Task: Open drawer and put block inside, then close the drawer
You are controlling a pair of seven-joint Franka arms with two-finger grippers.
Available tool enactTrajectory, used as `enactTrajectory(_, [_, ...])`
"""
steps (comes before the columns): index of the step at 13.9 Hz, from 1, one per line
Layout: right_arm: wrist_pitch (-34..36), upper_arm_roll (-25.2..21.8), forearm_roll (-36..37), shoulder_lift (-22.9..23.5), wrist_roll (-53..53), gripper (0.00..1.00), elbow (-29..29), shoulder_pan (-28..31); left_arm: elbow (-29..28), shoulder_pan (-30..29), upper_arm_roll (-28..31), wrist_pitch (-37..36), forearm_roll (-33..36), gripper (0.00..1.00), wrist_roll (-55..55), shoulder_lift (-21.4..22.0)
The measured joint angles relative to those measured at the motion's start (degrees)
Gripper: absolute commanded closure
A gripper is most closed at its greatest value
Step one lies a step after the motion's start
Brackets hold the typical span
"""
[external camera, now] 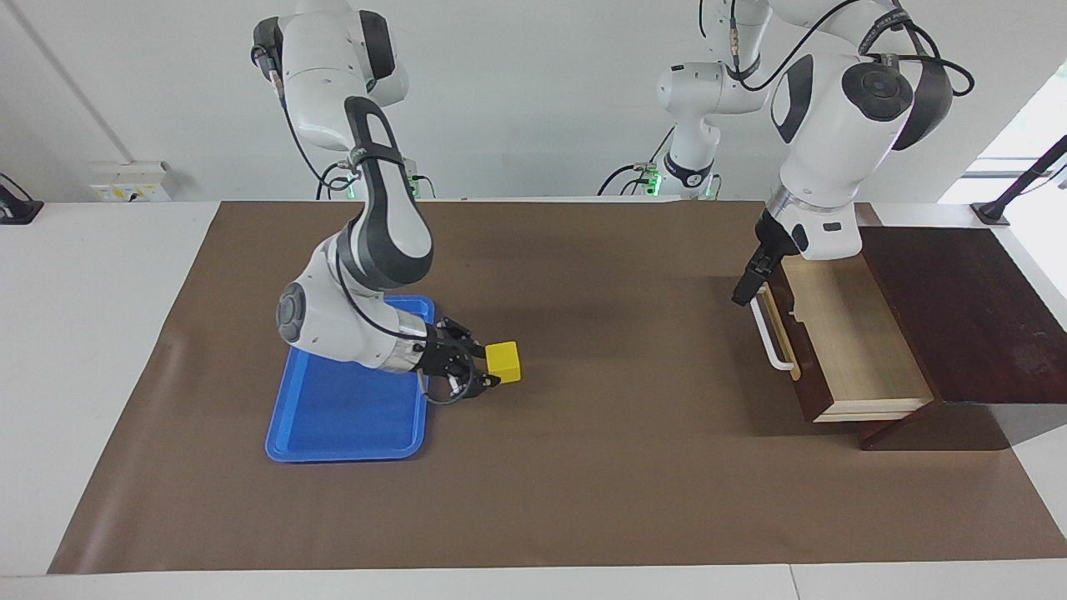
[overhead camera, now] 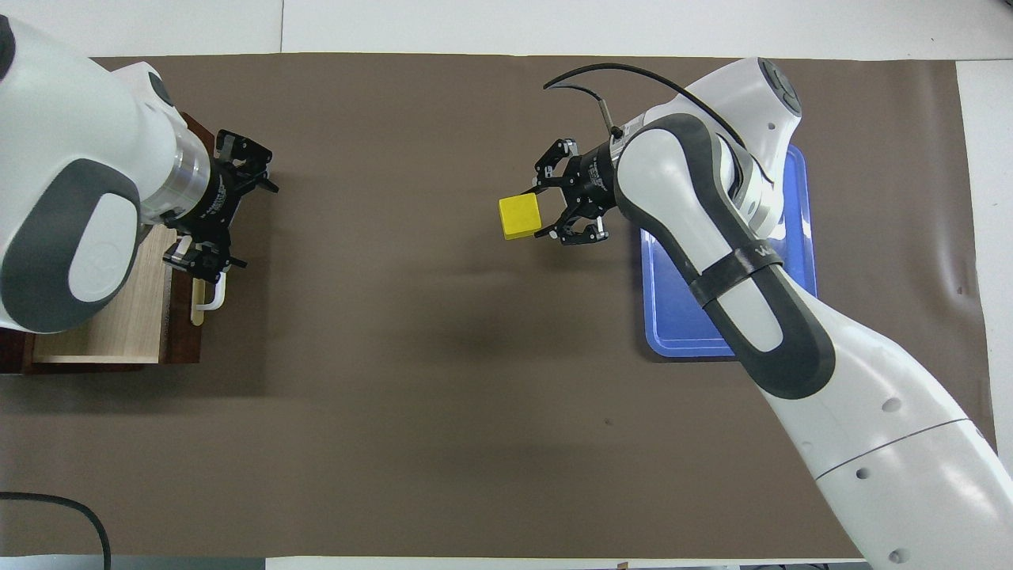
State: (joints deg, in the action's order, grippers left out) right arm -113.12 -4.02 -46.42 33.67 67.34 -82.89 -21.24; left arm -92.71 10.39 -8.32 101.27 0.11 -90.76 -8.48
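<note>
While the left gripper [external camera: 748, 287] is waiting unclenched by the open drawer [external camera: 850, 350], the right gripper [external camera: 485, 367] is carrying the block [external camera: 503, 362] toward it.

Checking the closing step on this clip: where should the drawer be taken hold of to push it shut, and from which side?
Take the white bar handle on the drawer front. It runs along the front and stands off it, leaving room for fingers. Come from in front of the drawer, over the mat, where the open left gripper hangs by the handle's end. The right gripper holds the yellow block.
</note>
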Motion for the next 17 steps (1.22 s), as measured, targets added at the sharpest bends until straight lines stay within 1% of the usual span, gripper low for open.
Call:
enactTrajectory(4, [-4.3, 0.0, 0.0, 0.1, 4.6, 1.0, 0.0, -4.0, -0.1, 5.7, -0.1, 3.9, 0.0, 0.0, -23.1, -3.8])
enactTrajectory(6, [-5.2, 0.0, 0.0, 0.3, 5.7, 1.0, 0.0, -5.1, -0.1, 10.0, -0.1, 5.1, 0.4, 0.0, -34.1, -6.0])
enactTrajectory(8, [-5.2, 0.0, 0.0, 0.4, 6.2, 1.0, 0.0, -5.5, 0.0, 13.5, -0.1, 5.8, 2.7, 0.0, -43.0, -7.8])
enactTrajectory(11, [-5.2, 0.0, 0.0, 0.5, 6.4, 1.0, 0.0, -5.5, 0.4, 17.9, 0.1, 8.5, 4.5, 0.0, -50.4, -11.5])
enactTrajectory(14, [-5.2, -0.1, 0.0, 0.6, 6.4, 1.0, 0.0, -5.5, 1.5, 18.5, 0.4, 11.1, 5.2, 0.0, -54.8, -13.2])
enactTrajectory(17, [-5.3, -0.1, 0.0, 0.6, 7.4, 1.0, 0.0, -5.5, 4.7, 18.4, 1.1, 11.6, 5.3, 0.0, -58.5, -14.9])
